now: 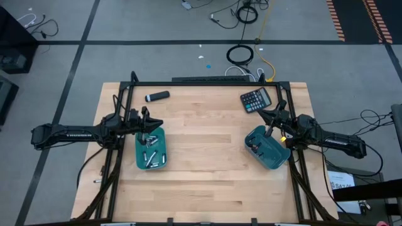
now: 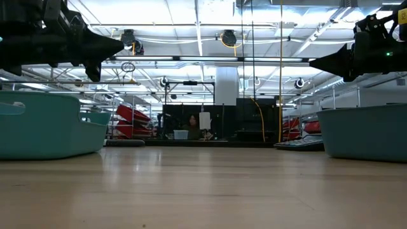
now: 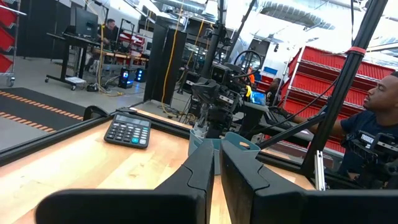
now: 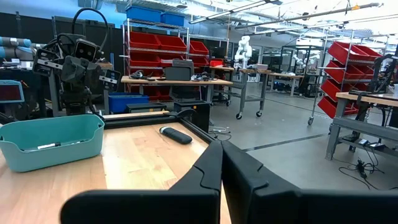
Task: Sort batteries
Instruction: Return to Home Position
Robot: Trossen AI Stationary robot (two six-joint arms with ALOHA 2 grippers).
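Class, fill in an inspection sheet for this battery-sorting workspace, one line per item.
Surface: wooden table, no loose batteries seen.
Job's things: silvery batteries in the left teal bin; small dark batteries in the right teal bin.
Clutter: black calculator and marker-like cylinder near the far edge.
Grippers: left gripper above the left bin, shut, empty; right gripper above the right bin, shut, empty.
Cables: coiled black cable and yellow cable on the floor beyond the table.
Surroundings: red shelving; a person beside the rig.

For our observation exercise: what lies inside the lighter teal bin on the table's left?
Several silvery batteries lie loose in the bin. The left gripper overhangs its far end, hiding whatever lies beneath it.
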